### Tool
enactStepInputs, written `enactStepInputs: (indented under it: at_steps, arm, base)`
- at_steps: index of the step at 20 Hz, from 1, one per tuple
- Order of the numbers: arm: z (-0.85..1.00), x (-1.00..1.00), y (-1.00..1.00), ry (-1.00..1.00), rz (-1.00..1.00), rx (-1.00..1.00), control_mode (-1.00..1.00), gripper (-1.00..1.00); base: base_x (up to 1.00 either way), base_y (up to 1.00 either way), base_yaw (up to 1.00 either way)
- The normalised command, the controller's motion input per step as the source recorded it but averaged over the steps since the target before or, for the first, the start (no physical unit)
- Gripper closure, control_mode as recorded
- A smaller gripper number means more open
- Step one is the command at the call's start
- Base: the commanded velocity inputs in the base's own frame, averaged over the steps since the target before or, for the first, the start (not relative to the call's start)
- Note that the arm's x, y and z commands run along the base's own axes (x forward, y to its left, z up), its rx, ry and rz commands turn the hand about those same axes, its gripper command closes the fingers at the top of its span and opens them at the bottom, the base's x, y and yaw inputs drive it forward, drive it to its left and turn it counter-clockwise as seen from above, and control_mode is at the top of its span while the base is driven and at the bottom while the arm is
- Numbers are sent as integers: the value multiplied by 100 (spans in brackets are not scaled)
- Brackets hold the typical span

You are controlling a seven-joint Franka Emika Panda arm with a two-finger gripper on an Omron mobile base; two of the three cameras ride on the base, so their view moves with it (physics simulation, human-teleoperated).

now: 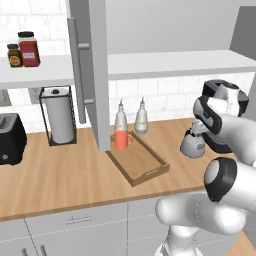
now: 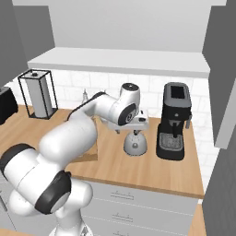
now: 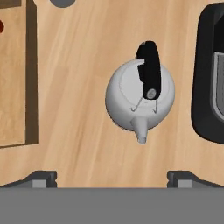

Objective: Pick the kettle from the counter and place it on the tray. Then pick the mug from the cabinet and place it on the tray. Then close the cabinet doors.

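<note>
Kettle sits on the table; I see my pincer above it, fingers apart, holding nothing.

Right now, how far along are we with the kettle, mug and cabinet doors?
The mug already stands in the tray, so that step looks done. In hand: the open gripper hovers above the kettle, which sits on the counter, not yet grasped. Left: lift the kettle onto the tray, then close the cabinet doors; both doors stand open.
</note>
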Motion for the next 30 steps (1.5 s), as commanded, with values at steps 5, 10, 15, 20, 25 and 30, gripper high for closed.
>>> enactStepInputs:
  at_steps: [5,10,15,20,25,30]
  arm:
    - [-13,20,0,0,3,0,-100,-100]
    - [-6,17,-12,0,2,0,-100,-100]
    - [-8,28,-7,0,2,0,-100,-100]
    - [-11,29,-4,0,2,0,-100,-100]
    - [-12,18,-6,0,1,0,-100,-100]
    - [-5,12,0,0,4,0,-100,-100]
  base:
    - [0,0,0]
    - [0,0,0]
    - [0,0,0]
    - [0,0,0]
    - [0,0,0]
    - [0,0,0]
